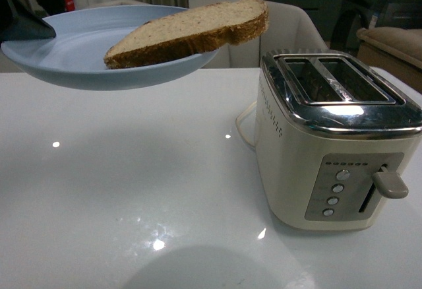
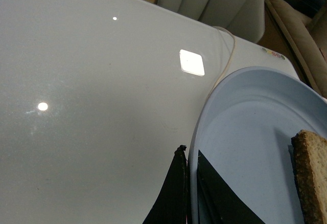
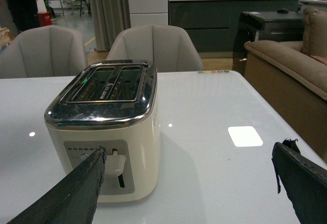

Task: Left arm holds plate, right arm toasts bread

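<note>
A pale blue plate (image 1: 79, 51) hangs in the air at the upper left of the front view, above the white table (image 1: 132, 190). The bread (image 1: 191, 32) lies on it, its rounded end sticking out past the rim toward the toaster. My left gripper (image 2: 188, 155) is shut on the plate's rim (image 2: 196, 132), one finger under and one on top; its black tip (image 1: 23, 22) shows at the plate's far left. My right gripper (image 3: 189, 155) is open and empty, low over the table in front of the cream toaster (image 3: 107, 132), both fingers well back from the lever (image 3: 116, 163).
The cream and chrome toaster (image 1: 330, 144) stands at the right on the table, both slots (image 1: 336, 78) empty, lever (image 1: 390, 183) up, its cord (image 1: 242, 127) trailing behind. Pale chairs (image 3: 153, 47) stand beyond the far table edge, and a sofa (image 3: 286, 70) is at the right.
</note>
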`<state>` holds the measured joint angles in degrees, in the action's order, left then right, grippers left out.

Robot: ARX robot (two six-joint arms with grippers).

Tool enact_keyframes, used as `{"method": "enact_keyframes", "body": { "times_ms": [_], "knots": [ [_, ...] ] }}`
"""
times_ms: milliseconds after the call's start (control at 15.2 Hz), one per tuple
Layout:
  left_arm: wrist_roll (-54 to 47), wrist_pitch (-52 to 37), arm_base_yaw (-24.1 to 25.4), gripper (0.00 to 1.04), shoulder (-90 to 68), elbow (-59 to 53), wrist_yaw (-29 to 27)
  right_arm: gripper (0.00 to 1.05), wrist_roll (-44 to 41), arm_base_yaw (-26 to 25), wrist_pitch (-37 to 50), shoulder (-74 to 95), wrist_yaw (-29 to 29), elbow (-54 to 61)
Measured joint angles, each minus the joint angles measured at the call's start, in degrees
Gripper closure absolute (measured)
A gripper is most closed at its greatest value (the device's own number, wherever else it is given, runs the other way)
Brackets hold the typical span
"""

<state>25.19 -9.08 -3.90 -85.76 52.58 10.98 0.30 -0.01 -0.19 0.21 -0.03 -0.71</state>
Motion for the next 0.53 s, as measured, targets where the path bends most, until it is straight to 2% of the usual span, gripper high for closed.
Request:
{"method": "enact_keyframes", "body": {
  "times_ms": [526],
  "knots": [
    [-0.13,-0.72,0.11,1.02,-0.17,0.02,1.07,0.06,0.02,0.00,0.00,0.00,0.00,0.00]
  ]
}}
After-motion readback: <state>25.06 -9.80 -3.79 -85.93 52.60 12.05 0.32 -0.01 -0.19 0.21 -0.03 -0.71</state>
